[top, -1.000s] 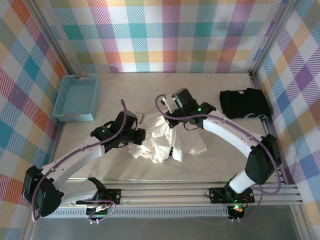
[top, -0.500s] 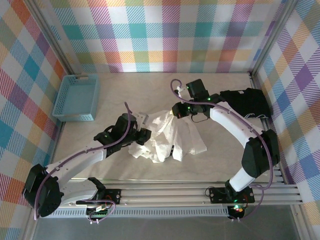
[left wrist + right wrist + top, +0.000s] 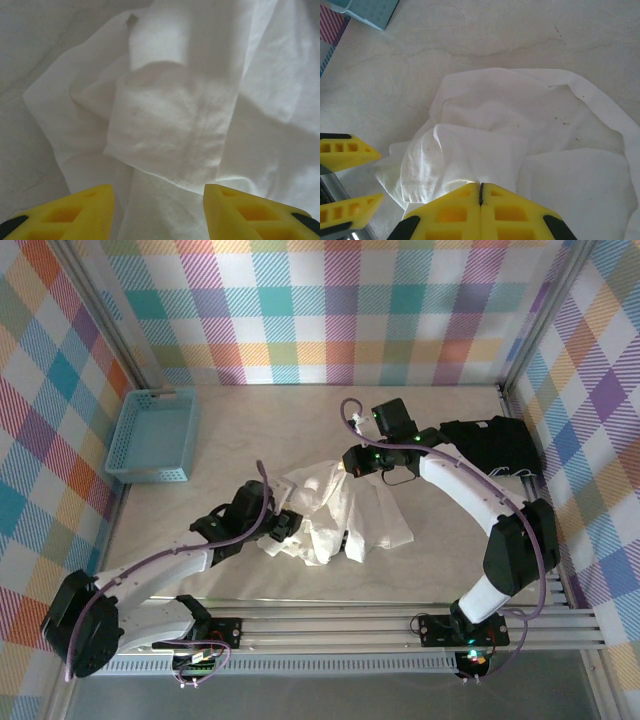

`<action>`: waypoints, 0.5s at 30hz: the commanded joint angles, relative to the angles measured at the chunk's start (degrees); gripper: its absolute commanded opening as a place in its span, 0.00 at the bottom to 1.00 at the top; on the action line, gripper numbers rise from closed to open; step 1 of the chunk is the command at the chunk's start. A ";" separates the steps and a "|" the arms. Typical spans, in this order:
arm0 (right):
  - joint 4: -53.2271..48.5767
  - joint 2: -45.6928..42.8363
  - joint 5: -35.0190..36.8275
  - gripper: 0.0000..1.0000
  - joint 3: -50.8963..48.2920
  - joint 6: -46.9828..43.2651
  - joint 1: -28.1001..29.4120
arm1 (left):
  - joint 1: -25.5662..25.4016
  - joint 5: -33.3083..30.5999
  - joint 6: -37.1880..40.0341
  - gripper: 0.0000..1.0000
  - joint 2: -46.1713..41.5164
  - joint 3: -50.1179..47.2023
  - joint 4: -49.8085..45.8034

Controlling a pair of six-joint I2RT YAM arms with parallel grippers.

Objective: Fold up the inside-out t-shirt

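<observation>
The inside-out t-shirt (image 3: 340,515) lies crumpled in a white heap at the middle of the table. My right gripper (image 3: 348,467) is shut on a fold at the heap's far edge; in the right wrist view its yellow fingers (image 3: 481,197) press together on the pinched cloth (image 3: 470,150). My left gripper (image 3: 284,525) is at the heap's left side. Its yellow fingers (image 3: 80,210) stand apart in the left wrist view, with a seamed layer of the shirt (image 3: 170,120) lying beyond them, loose. The same left fingers (image 3: 345,150) show apart in the right wrist view.
A blue basket (image 3: 155,435) stands at the back left of the table. A black folded garment (image 3: 490,445) lies at the back right, close to the right arm's forearm. Checked walls close in the back and both sides.
My left gripper has opened, let go of the shirt and sunk a little. My right gripper first carried its fold toward the back right, then held still.
</observation>
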 commanded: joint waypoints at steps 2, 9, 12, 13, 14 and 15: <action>-1.02 0.91 -1.18 0.00 1.90 -0.02 -0.34 | -3.17 -6.30 7.23 0.53 3.32 2.65 -1.42; -0.67 1.77 -2.18 0.00 2.35 0.07 -0.49 | -4.97 -5.43 20.39 0.63 3.15 -1.71 5.82; -0.47 2.25 -2.72 0.00 2.60 0.08 -0.43 | -5.48 -5.48 25.13 0.66 1.88 -5.03 10.99; -0.35 2.31 -2.91 0.00 2.70 0.07 -0.43 | -5.41 -5.38 26.30 0.66 1.95 -5.03 11.54; -0.34 2.57 -3.06 0.00 2.77 0.12 -0.43 | -5.46 -5.60 27.49 0.67 2.35 -4.67 11.41; -0.26 2.73 -3.24 0.00 2.90 0.08 -0.43 | -5.43 -5.92 28.69 0.67 3.03 -4.04 10.82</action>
